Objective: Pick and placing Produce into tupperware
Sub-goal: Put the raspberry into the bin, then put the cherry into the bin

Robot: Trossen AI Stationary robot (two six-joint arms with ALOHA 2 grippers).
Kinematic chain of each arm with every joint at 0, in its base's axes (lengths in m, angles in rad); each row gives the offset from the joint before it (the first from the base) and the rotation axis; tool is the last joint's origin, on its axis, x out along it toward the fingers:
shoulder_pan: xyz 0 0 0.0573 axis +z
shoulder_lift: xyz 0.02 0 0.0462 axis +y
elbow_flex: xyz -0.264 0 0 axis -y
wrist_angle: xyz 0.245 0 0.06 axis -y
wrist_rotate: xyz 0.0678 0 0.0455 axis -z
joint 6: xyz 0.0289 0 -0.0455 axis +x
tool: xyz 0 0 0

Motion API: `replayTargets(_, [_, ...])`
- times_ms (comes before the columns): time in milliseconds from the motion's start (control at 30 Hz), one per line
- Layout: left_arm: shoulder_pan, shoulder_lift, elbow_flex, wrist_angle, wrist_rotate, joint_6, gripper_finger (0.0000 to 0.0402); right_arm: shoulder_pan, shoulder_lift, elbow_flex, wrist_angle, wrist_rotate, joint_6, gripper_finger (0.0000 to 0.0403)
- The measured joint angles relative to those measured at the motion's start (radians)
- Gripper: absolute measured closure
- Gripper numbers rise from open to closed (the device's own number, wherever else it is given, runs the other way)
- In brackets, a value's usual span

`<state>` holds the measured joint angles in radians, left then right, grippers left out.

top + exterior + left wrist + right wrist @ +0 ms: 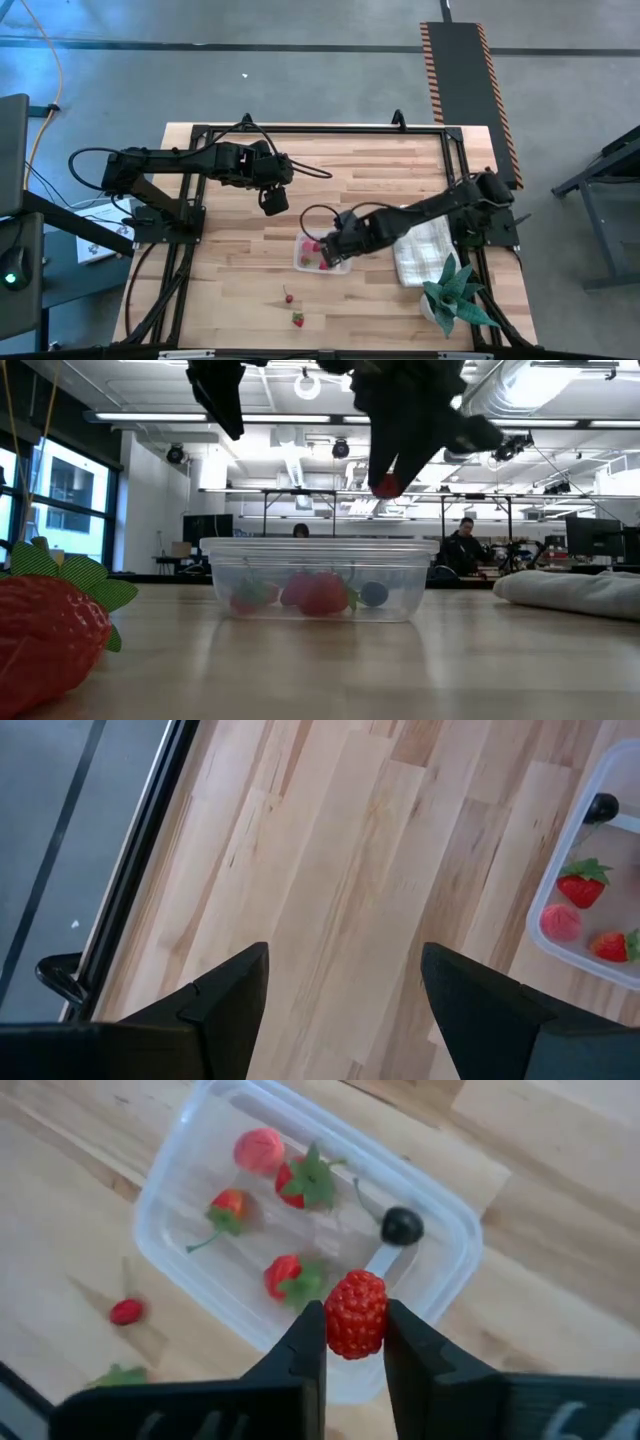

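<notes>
The clear tupperware (322, 257) sits mid-table and holds several fruit pieces: strawberries (305, 1180), a pinkish piece (259, 1150) and a dark berry (402, 1226). My right gripper (355, 1342) hangs just above the tupperware (300, 1230), shut on a red bumpy berry (355, 1313). Two more pieces lie on the wood toward the near edge: a small red one (288, 297) and a strawberry (297, 320), which looms large in the low view (50, 635). My left gripper (273, 200) hovers open over bare wood, left and far of the tupperware. My right gripper pinches the red bumpy berry (355, 1295) between its two fingertips (305, 1342), one on each side, coming from above and pointing down. The berry is lifted clear, hanging over the tupperware's rim (320, 543) in the low view.
A folded white cloth (425, 250) lies right of the tupperware, and a green spiky plant (455, 295) stands near the right near corner. A black frame (200, 130) runs around the table. Bare wood lies left of the tupperware.
</notes>
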<state>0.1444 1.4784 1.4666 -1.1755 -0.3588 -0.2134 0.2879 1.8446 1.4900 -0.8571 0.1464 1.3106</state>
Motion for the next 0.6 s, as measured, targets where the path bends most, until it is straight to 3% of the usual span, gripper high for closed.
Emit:
replayTargets(267, [0.0, 0.0, 0.0, 0.003, 0.0, 0.0, 0.0151, -0.048, 0.052, -0.002, 0.055, -0.071, -0.143, 0.0283])
replayTargets(600, [0.0, 0.0, 0.0, -0.005, 0.002, -0.02, 0.0151, -0.055, 0.081, 0.001, 0.051, -0.103, -0.235, 0.027])
